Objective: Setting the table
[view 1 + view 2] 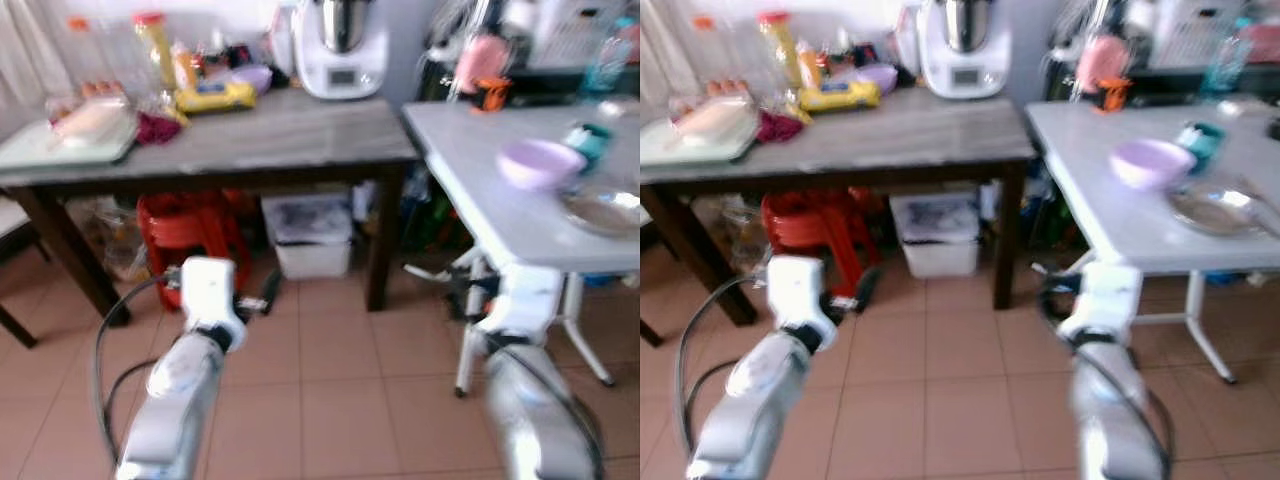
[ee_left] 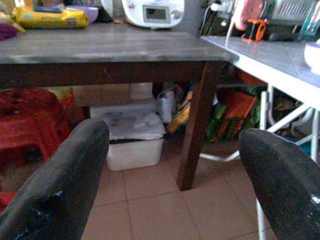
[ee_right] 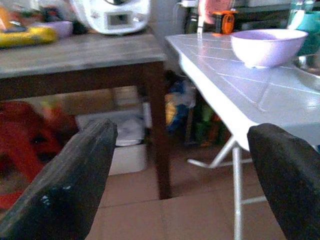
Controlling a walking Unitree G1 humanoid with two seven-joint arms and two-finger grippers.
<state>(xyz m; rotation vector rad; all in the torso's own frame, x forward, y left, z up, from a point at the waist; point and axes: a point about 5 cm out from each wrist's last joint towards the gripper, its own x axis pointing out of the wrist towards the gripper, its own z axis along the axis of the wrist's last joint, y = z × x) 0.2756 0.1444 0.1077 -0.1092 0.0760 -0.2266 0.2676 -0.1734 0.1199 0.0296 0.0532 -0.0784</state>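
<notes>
1. Left eye view: a white table (image 1: 500, 215) stands on the robot's right, bearing a lilac bowl (image 1: 538, 163), a teal cup (image 1: 589, 140) just behind it and a metal plate (image 1: 607, 211) near the front edge. To the left, a wooden table (image 1: 270, 135) holds a white appliance (image 1: 342, 45), a yellow packet (image 1: 213, 96) and a tray (image 1: 65, 140). Under it are a red stool (image 1: 192, 235) and a white bin (image 1: 310, 235) on the tiled floor (image 1: 330, 380). Both arms reach forward low, well short of the tables.
2. Right eye view: the same scene, blurred; what lies on the plate is hard to make out.
3. Left wrist view: the left gripper (image 2: 172, 175) has its fingers spread wide, holding nothing, facing the wooden table's leg (image 2: 197, 120) and the bin.
4. Right wrist view: the right gripper (image 3: 182, 177) is likewise spread and empty, higher than the white table's top, with the bowl on top ahead.
</notes>
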